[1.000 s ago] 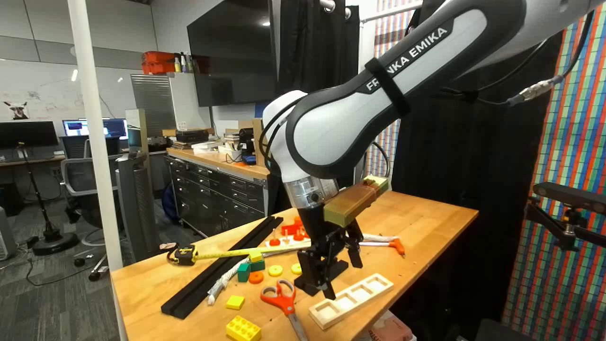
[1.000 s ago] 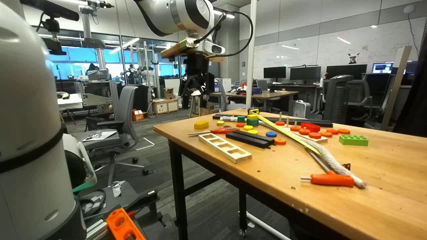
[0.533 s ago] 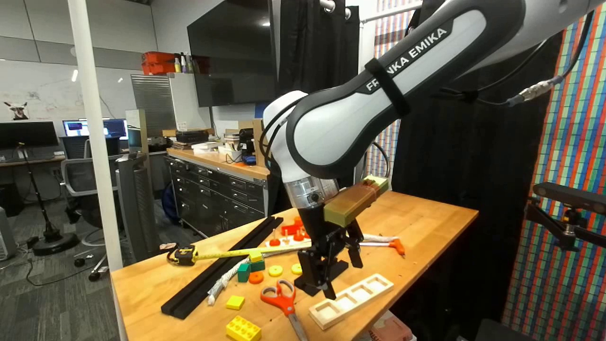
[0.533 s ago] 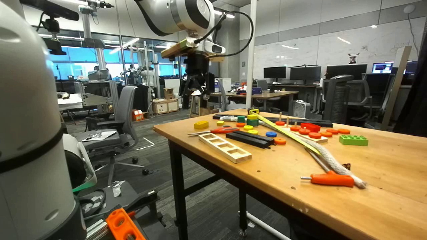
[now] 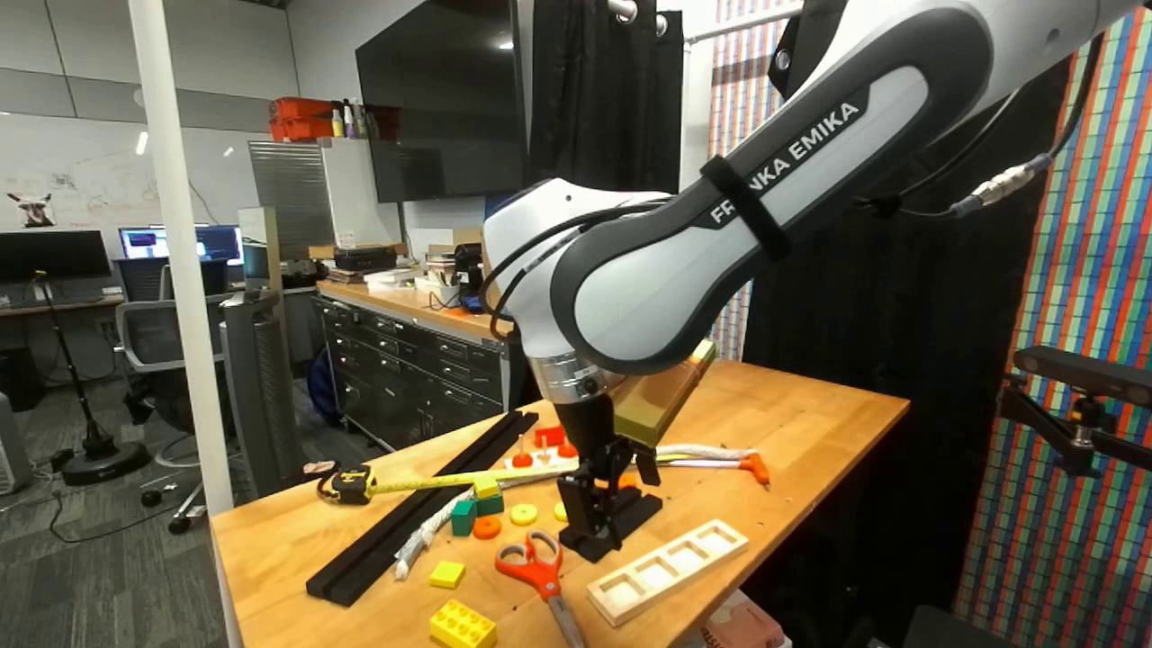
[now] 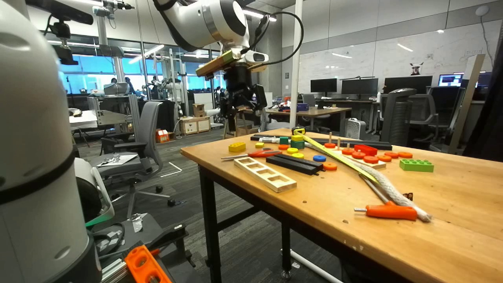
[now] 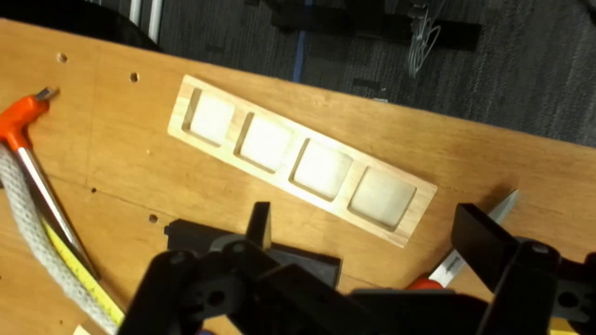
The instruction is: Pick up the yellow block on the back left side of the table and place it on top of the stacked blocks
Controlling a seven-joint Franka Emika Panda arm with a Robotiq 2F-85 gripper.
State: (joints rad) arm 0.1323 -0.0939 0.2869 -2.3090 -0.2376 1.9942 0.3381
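Note:
A small flat yellow block (image 5: 447,574) and a larger studded yellow block (image 5: 463,625) lie on the table (image 5: 297,549); both also show in an exterior view, the small one (image 6: 259,145) and the studded one (image 6: 237,147). The stacked blocks show as a yellow piece (image 5: 486,487) on a green block (image 5: 490,505), with another green block (image 5: 463,518) beside it. The stack also shows in an exterior view (image 6: 297,144). It is out of the wrist view. My gripper (image 5: 630,504) is open and empty, above the table; its fingers stand wide apart in the wrist view (image 7: 365,232).
A wooden four-compartment tray (image 7: 342,204), a black grooved piece (image 7: 302,263) and scissors (image 7: 450,267) lie below the gripper. An extended tape measure (image 5: 351,484), rope (image 6: 397,192), an orange-handled tool (image 6: 391,211), a pegboard with red rings (image 6: 379,164) and a green studded block (image 6: 416,165) lie around.
The arm holds still between the earlier frames. By now the gripper has shifted and tilted, moving right in an exterior view. It stays open. The objects on the table have not moved.

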